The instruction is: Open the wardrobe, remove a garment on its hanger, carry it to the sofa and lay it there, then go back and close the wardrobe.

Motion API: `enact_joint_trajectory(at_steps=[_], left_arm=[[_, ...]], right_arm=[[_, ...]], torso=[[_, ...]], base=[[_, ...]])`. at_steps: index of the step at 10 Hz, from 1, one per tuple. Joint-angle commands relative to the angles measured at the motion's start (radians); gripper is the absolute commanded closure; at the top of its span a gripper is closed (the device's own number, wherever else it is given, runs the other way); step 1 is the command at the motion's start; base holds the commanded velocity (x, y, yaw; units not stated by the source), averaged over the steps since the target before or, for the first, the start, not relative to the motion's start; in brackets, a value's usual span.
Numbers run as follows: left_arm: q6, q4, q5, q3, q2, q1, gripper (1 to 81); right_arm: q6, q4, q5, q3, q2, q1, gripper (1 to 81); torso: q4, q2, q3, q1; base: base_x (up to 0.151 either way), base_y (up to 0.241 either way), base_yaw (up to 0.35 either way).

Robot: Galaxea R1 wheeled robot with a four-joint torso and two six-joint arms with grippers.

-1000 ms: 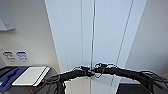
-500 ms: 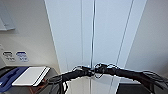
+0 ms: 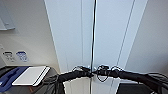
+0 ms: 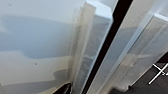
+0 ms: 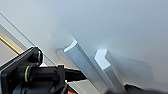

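both arms at the wardrobe's centre seam

nearest the camera in the head view, the two dark arms come in from either side low in the picture and meet at the middle. the left gripper [image 3: 86,72] sits at the dark seam from the left, the right gripper [image 3: 100,71] just beside it from the right; both are up against the door fronts at handle height. the right pincer is apart; whether the left one is apart or together, and whether either is clamped on a handle, cannot be told, the fingers being too blurred.

low at the left lies a white flat board [image 3: 31,75] on a dark surface, with something blue [image 3: 8,77] beside it.

behind the grippers stands the wardrobe [image 3: 70,37], tall and white, its two panelled doors nearly shut with a thin dark gap between them. the left wrist view shows a white handle [image 4: 83,45] beside that gap; the right wrist view shows two white handles [image 5: 82,60] standing out from the doors.

farther left, on the pale wall, are small wall plates [image 3: 15,56]
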Motion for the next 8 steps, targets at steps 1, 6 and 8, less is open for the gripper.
enact_joint_trajectory(at_steps=[1,6,8], left_arm=[[0.009,-0.026,-0.010,0.454,0.000,-0.119,1.0],[0.011,-0.022,-0.008,1.001,-0.389,-0.032,1.0],[0.011,-0.002,-0.014,1.151,-0.515,0.017,1.0]], right_arm=[[0.007,0.023,0.033,0.192,-0.026,0.110,1.0],[-0.011,0.006,0.089,0.448,-0.178,0.015,1.0],[-0.011,-0.006,0.098,0.552,-0.256,-0.012,1.0]], torso=[[0.000,0.000,0.000,0.000],[0.000,0.001,0.000,0.002],[0.000,0.001,0.000,0.002]], base=[[0.000,0.000,0.000],[0.000,0.000,0.000],[0.000,0.000,0.000]])
